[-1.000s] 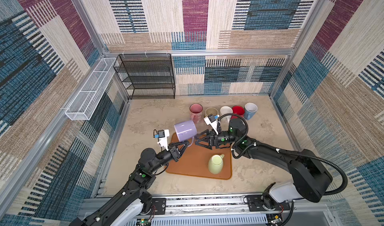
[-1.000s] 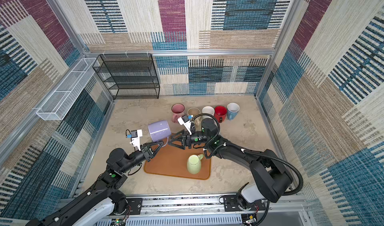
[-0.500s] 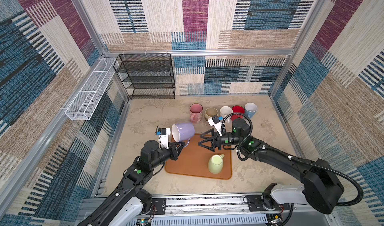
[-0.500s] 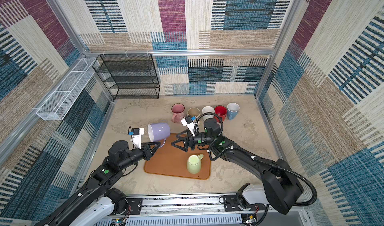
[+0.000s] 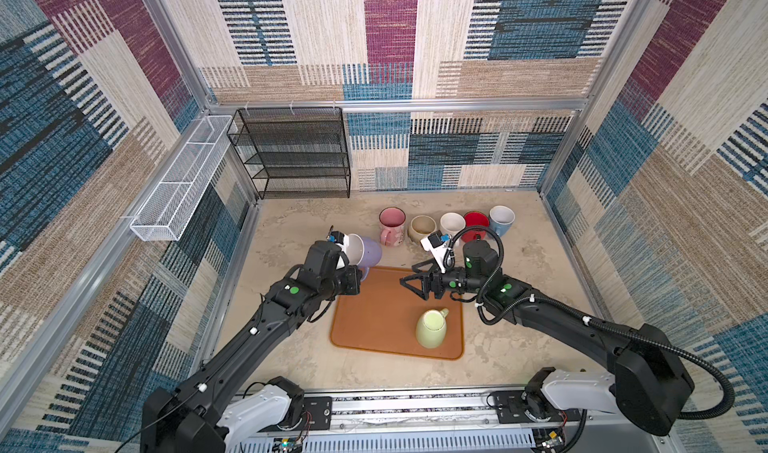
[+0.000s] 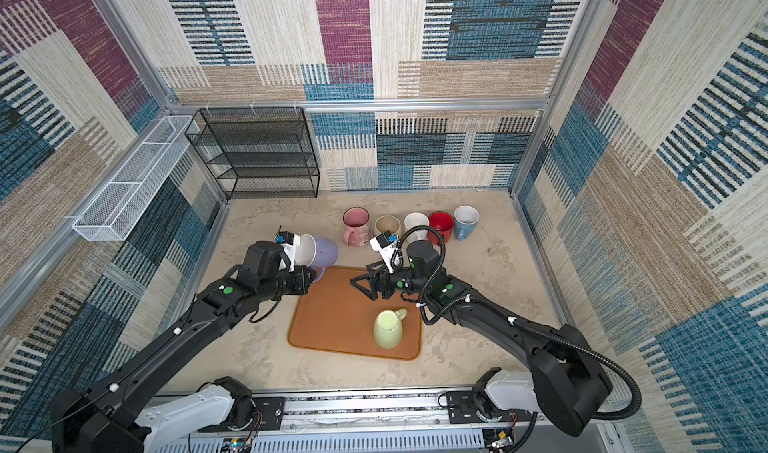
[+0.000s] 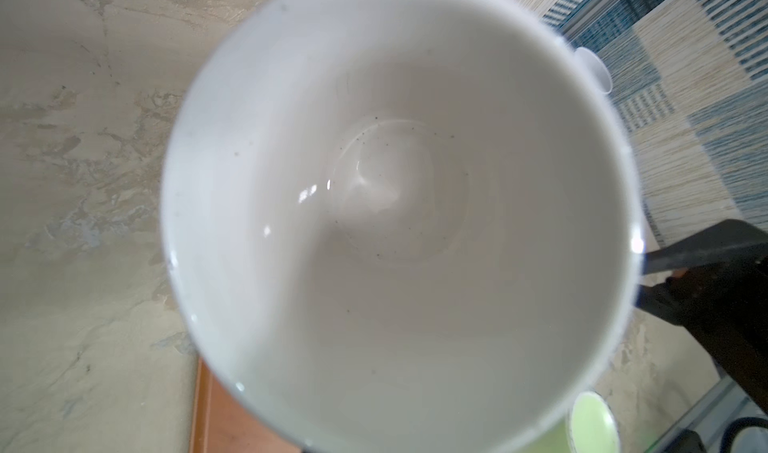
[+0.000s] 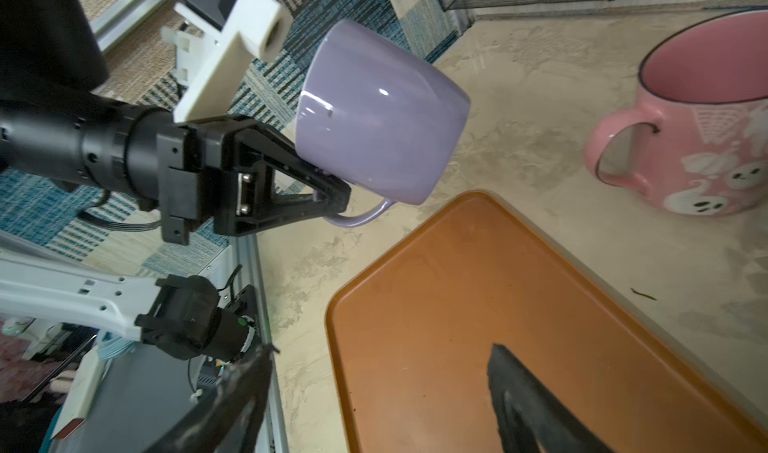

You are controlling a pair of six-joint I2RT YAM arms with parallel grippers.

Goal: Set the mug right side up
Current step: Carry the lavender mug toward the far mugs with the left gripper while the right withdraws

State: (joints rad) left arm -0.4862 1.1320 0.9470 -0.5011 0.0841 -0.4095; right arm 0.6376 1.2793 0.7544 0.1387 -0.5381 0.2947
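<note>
Here the left end effector (image 8: pixel 332 199) is pressed together on the handle of the lilac mug (image 8: pixel 382 114), pinching it from below. The mug hangs in the air on its side, clear of the desk (image 5: pixel 519 272), just off the far left corner of the orange tray (image 5: pixel 374 326). Its base points away from the left arm and toward the far side of the tray. Its white mouth faces back along that arm and fills the left wrist view (image 7: pixel 395 222). In both top views the mug (image 6: pixel 322 250) shows its white inside on the arm's side and its lilac wall on the other.

The right end effector (image 5: pixel 409 278) has its jaws spread wide and grips nothing. It hovers over the tray's far edge and points toward the lilac mug, with a clear gap between the two. In the right wrist view its two dark fingers (image 8: pixel 511 388) frame bare tray surface.

A pale green mug (image 5: pixel 432 328) sits on the tray near its right edge, base toward the top camera. Beyond the tray's far edge a row of mugs stands upright on the desk: pink (image 5: pixel 391 226), beige (image 5: pixel 423 227), white (image 5: pixel 452 224), red (image 5: pixel 476 224) and blue (image 5: pixel 501 220). Well beyond the tray's far left corner, a black wire rack (image 5: pixel 299 155) stands against the back wall.
</note>
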